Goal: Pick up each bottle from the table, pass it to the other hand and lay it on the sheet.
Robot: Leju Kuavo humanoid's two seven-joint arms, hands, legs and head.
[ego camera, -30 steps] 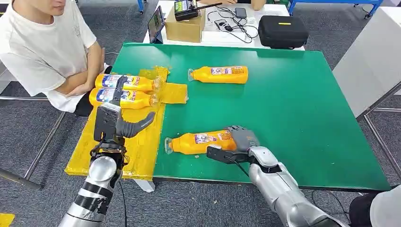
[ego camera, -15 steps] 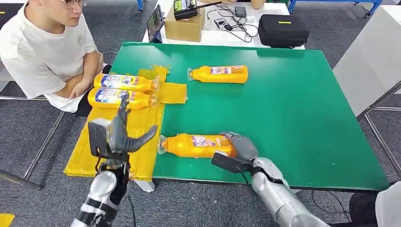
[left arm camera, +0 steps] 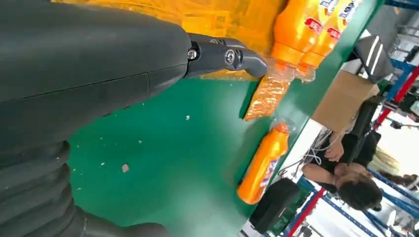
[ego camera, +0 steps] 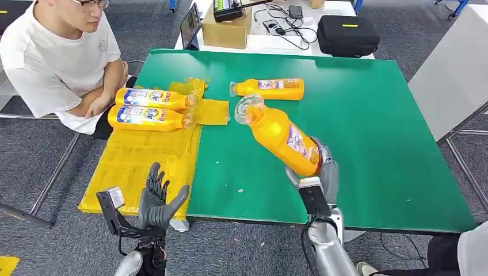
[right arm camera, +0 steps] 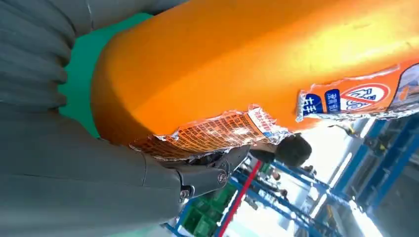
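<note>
Lifted orange bottle (ego camera: 282,138), now tilted

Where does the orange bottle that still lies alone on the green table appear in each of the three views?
Head view: the lone bottle lies on the green table beyond the lifted bottle that the right hand holds.
Left wrist view: the lone bottle lies past the yellow sheet.
Right wrist view: not in it.
Shared landmark: the green table.
</note>
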